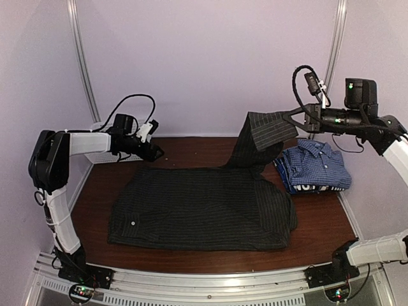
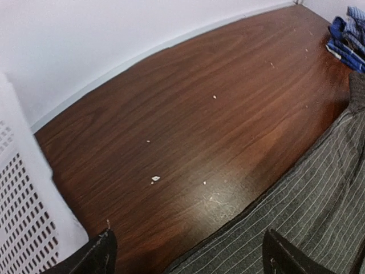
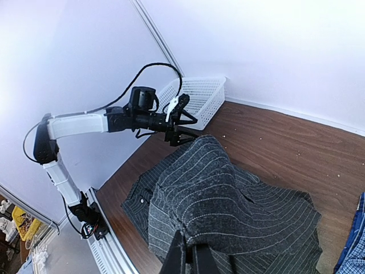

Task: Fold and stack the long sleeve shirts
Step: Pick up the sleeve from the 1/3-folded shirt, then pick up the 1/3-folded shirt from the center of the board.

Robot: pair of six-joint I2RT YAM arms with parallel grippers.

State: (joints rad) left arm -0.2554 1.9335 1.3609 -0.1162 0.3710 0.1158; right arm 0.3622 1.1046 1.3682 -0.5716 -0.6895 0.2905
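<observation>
A black pinstriped long sleeve shirt lies spread flat on the wooden table. Its right sleeve is lifted off the table, and my right gripper is shut on that cloth, high above the table's right side; the fingers pinch the fabric's edge. My left gripper hovers open over the shirt's far left corner. In the left wrist view its fingertips stand wide apart with nothing between them, over the shirt's edge and bare wood. A folded blue-white checked shirt rests at the right on a navy one.
A white mesh basket stands at the far left corner against the wall, close beside my left gripper and at the left wrist view's left edge. Small white crumbs dot the bare wood.
</observation>
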